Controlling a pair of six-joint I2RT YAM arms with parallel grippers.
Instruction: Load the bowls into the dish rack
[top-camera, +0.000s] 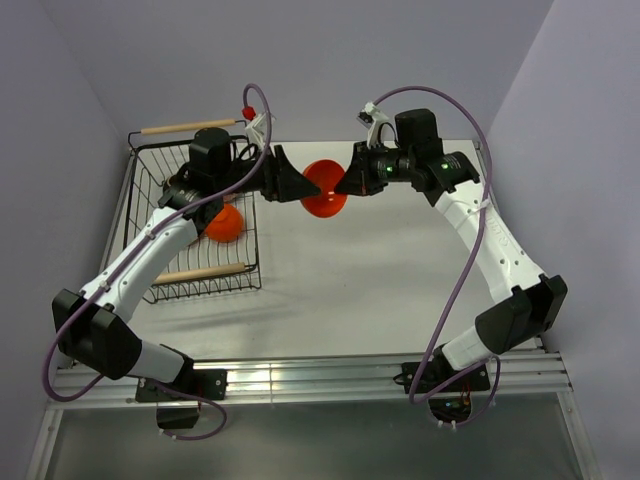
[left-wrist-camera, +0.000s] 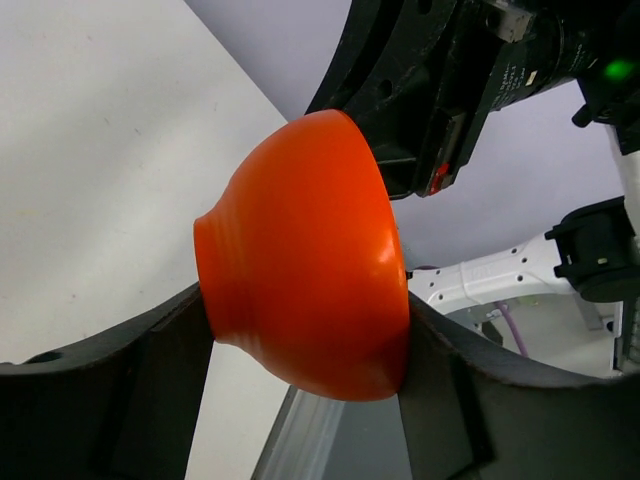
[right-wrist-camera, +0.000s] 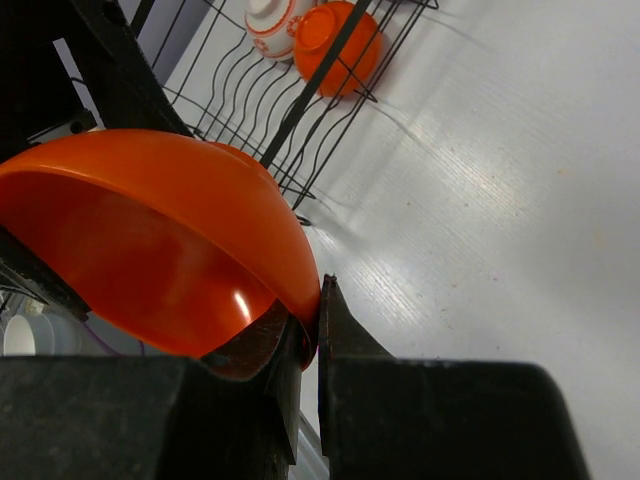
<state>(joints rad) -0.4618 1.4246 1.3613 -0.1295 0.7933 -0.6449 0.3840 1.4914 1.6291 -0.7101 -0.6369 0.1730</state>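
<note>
The tabletop (top-camera: 360, 290) lies well below both end effectors, which are raised over it and turned to face each other. The dish rack (top-camera: 152, 168) stands behind and beside the left end effector (top-camera: 297, 180), on the far side from the right end effector (top-camera: 350, 178). This explains why the bowl is being presented to the left arm, which is judged the better placed to reach the rack. The held orange bowl (top-camera: 325, 192) is suspended between the two end effectors, clear of the tabletop. Its rim is pinched by the nearly closed fingers (right-wrist-camera: 345, 330) of the right end effector, so the body is left free for a second grasp. The left end effector is spread wide around the bowl's foot and rim (contact is apparent, but whether it is clamped cannot be told). In the rack, beyond the held bowl, a racked orange bowl (right-wrist-camera: 340, 45) and a red-and-white bowl (right-wrist-camera: 272, 22) are seen side by side.
</note>
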